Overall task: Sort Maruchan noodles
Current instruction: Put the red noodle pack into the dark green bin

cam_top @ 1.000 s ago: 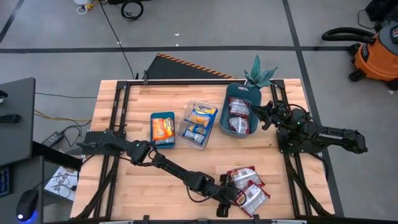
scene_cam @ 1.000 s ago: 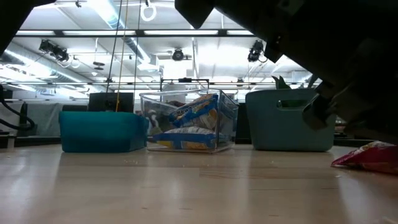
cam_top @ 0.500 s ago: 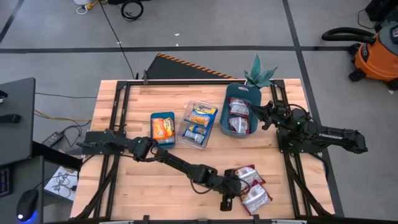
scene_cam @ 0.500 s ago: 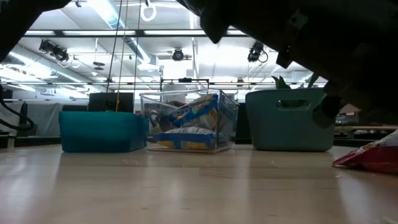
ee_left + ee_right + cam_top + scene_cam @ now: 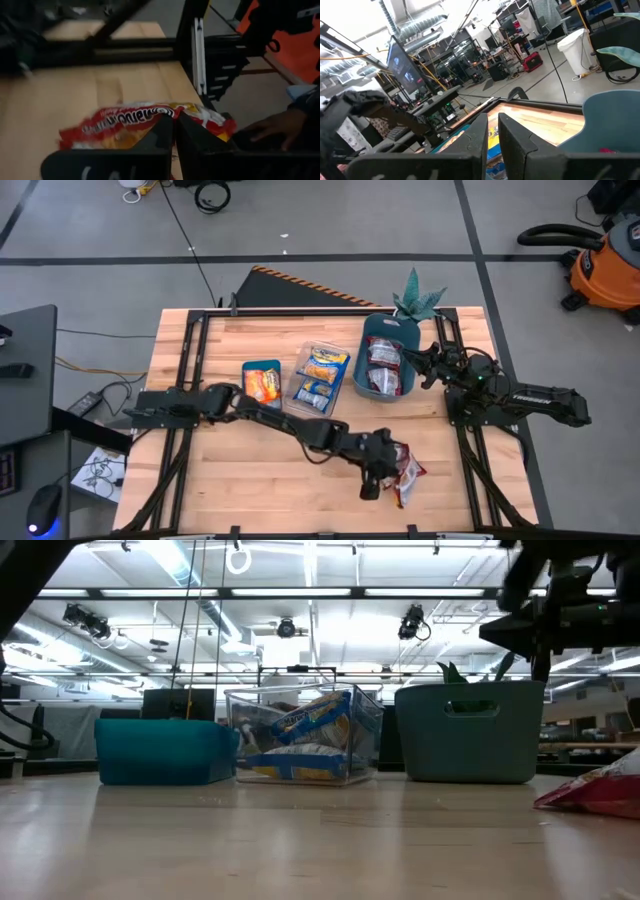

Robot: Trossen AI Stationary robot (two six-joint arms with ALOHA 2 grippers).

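Note:
My left gripper reaches to the table's near right part and is shut on a red Maruchan noodles packet. Another red packet lies flat on the table at the low view's right edge. My right gripper waits, shut, beside the grey-teal bin, which holds red packets. An orange packet lies in the small teal bin. Yellow and blue packets lie in the clear container. My left gripper pinches the red packet by its crinkled edge between the two fingers. The fingers come slanting down from the table's left side. The packet stretches out beyond the fingertips, printed side showing. I cannot tell whether it is clear of the table.
A potted plant stands at the far edge behind the grey-teal bin. Black frame rails run along the table's left and right sides. Bare wood lies at the near left. What may be a person's hand shows past the table's edge.
My left gripper has gone from the near edge toward the far right, onto the red packets, and the arm has risen out of the low view. The red packets that lay spread out now show as one narrow, tipped-up packet in the gripper and another lying flat, partly covered.

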